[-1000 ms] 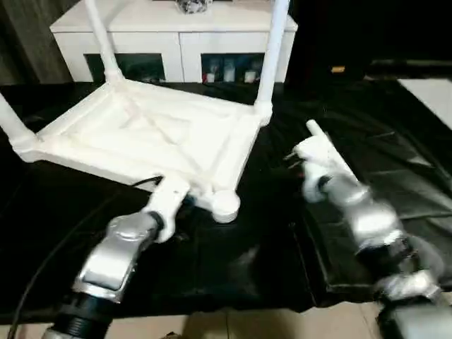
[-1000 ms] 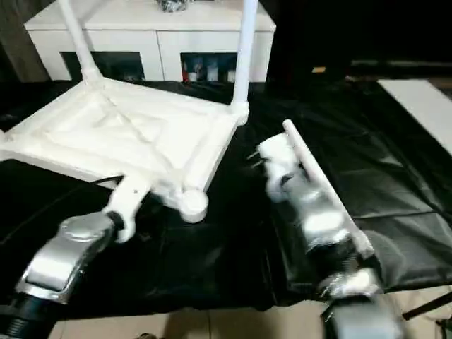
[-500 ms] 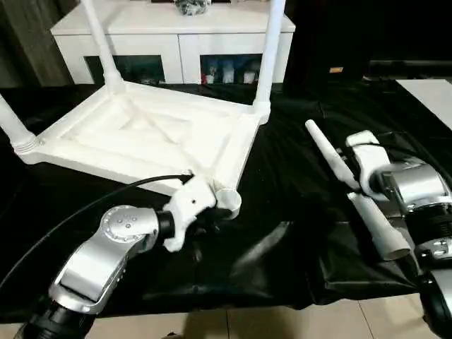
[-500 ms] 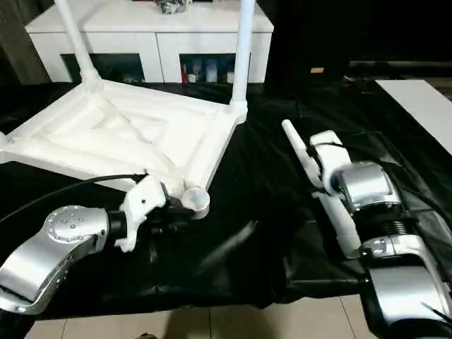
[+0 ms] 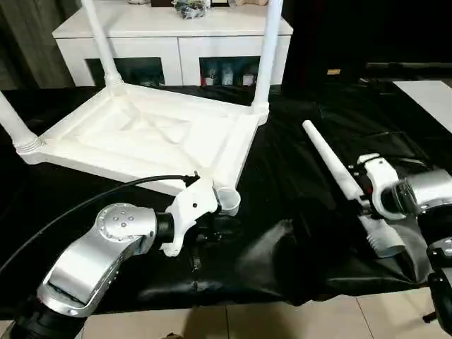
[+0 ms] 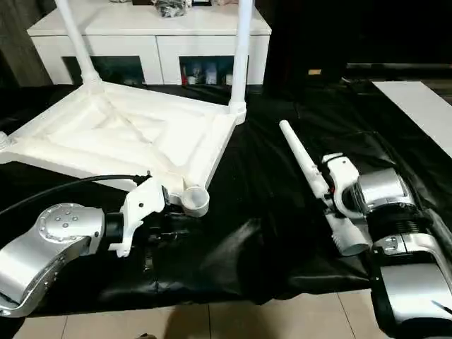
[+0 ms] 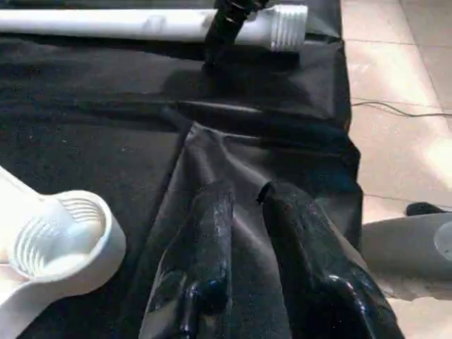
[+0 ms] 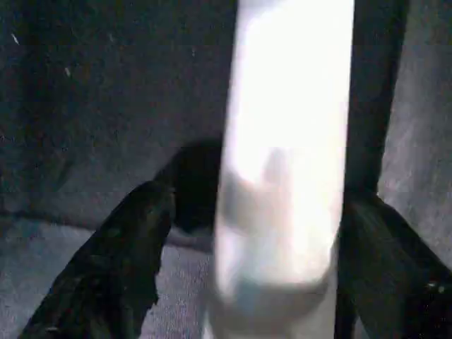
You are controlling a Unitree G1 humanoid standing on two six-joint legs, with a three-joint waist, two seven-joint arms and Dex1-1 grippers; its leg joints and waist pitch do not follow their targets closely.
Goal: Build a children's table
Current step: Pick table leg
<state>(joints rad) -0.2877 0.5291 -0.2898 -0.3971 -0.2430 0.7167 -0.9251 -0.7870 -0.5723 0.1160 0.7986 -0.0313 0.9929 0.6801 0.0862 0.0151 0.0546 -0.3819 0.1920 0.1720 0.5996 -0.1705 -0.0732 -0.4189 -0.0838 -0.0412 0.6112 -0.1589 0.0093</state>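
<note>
The white tabletop [image 5: 152, 138] lies upside down on the black sheet, with three white legs standing up from its corner sockets. Its near corner socket [image 5: 227, 200] is empty. A loose tapered leg [image 5: 332, 166] lies on the sheet to the right, thick threaded end towards me. My right gripper [image 5: 364, 205] is open astride that leg near the thick end, one finger [image 8: 123, 254] clearly apart from the leg [image 8: 282, 141]. My left gripper [image 7: 244, 194] points to the right above the sheet just in front of the empty socket [image 7: 60, 233], fingers slightly apart with nothing between them.
A white cabinet with glass doors [image 5: 176, 35] stands behind the tabletop. The black sheet [image 5: 296, 141] is wrinkled and bulges up between my arms [image 5: 282, 236]. A black cable [image 5: 85, 205] runs along my left forearm. Tiled floor [image 5: 282, 321] begins at the sheet's near edge.
My right gripper has drawn back along the loose leg to its thick end. My left gripper has swung right to sit beside the empty socket. The sheet between my arms has bunched up.
</note>
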